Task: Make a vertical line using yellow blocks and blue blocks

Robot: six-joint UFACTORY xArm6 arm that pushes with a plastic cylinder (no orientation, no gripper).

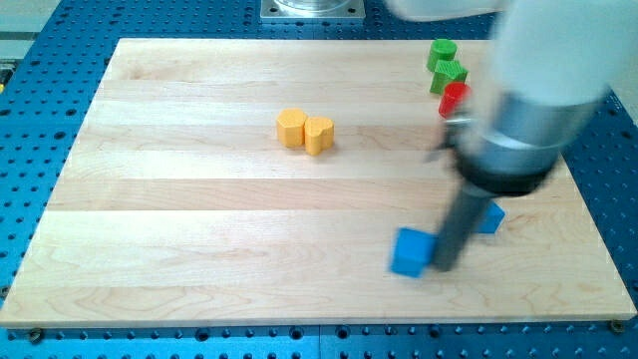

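Two yellow blocks sit side by side left of the board's centre: a hexagon-like one [290, 129] and a heart-like one [319, 135], touching. A blue cube [412, 251] lies at the lower right of the board. A second blue block [490, 216] shows partly behind the rod, to the cube's upper right; its shape is unclear. My tip [443, 267] moves low over the board right against the blue cube's right side. The image is blurred around the arm.
Two green blocks [443, 51] [449, 74] and a red block [455, 99] stand in a short column near the board's top right, partly behind the arm's body [518, 120]. The wooden board's [199, 229] edges meet a blue perforated table.
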